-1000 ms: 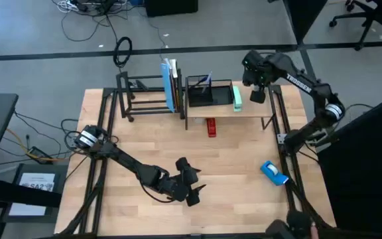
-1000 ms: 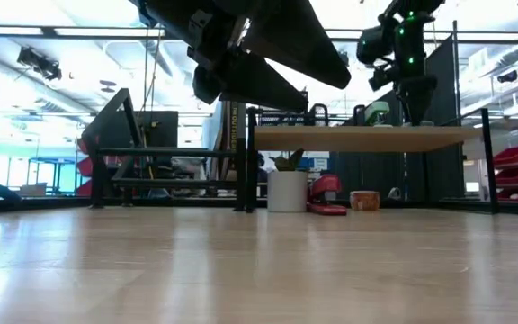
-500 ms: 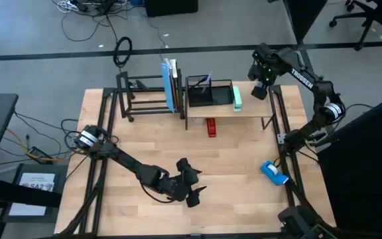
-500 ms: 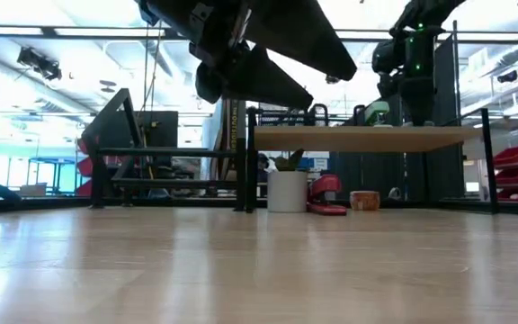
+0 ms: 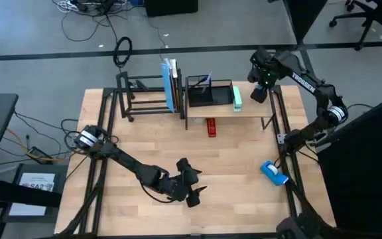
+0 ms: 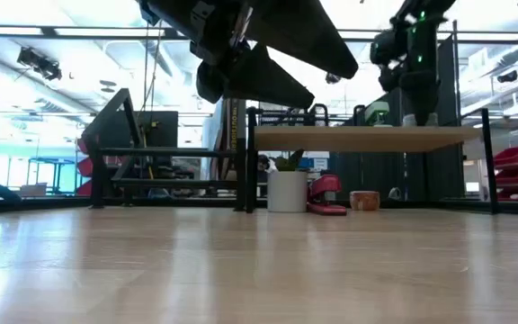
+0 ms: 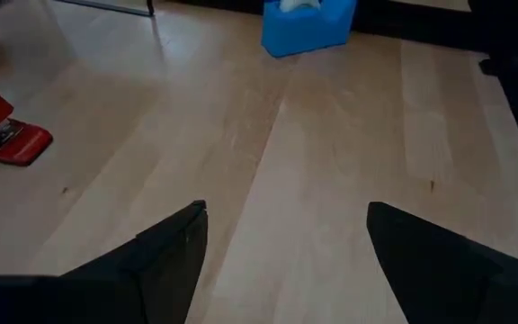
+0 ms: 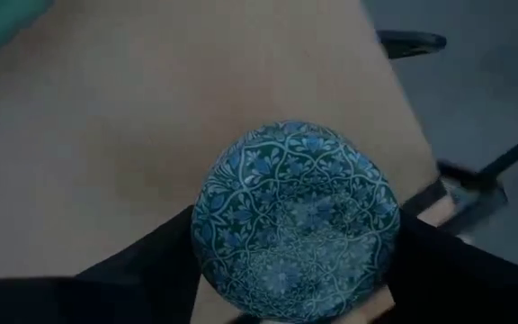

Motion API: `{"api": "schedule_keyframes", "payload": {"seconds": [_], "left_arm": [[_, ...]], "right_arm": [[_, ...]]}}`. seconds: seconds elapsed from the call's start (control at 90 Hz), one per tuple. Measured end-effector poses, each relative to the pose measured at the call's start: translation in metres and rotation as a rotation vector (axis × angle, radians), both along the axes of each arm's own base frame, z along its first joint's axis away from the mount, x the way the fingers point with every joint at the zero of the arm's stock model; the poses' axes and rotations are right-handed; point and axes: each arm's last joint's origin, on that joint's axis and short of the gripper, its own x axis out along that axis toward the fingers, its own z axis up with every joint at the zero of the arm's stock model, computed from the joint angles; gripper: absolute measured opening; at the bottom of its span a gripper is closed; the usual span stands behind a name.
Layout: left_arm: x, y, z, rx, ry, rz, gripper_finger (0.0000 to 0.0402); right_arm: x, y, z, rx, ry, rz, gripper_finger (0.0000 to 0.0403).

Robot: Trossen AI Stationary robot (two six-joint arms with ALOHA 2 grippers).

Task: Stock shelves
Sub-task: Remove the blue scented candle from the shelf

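The right gripper (image 5: 260,93), clasping a blue patterned tin (image 8: 295,221), now hangs lower over the wood shelf (image 5: 225,109) holding a mesh tray (image 5: 209,94).

**Count of things around the wood-topped shelf**

One light wood plank shelf with black legs (image 5: 227,108). Left of it, one black tube-frame rack (image 5: 144,93). On it, one black mesh tray (image 5: 209,93), one green box (image 5: 237,98). Under it, one red stapler (image 5: 211,127). Near it, one blue tape dispenser (image 5: 274,172). Two dark arms.

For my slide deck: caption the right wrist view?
Right gripper holding a blue patterned tin over the wood shelf.
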Motion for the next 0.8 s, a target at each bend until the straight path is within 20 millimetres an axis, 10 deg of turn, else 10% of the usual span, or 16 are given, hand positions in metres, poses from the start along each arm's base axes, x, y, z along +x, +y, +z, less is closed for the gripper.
{"api": "schedule_keyframes", "payload": {"seconds": [0.422,0.8], "left_arm": [[0.0,-0.001,0.001,-0.002,-0.008,-0.003,0.0284],[0.0,-0.001,0.001,0.02,-0.007,-0.015,0.0284]], "right_arm": [[0.023,0.172,0.034,0.115,-0.326,0.211,0.0255],[0.036,0.338,-0.083,0.457,-0.185,0.466,0.0255]]}}
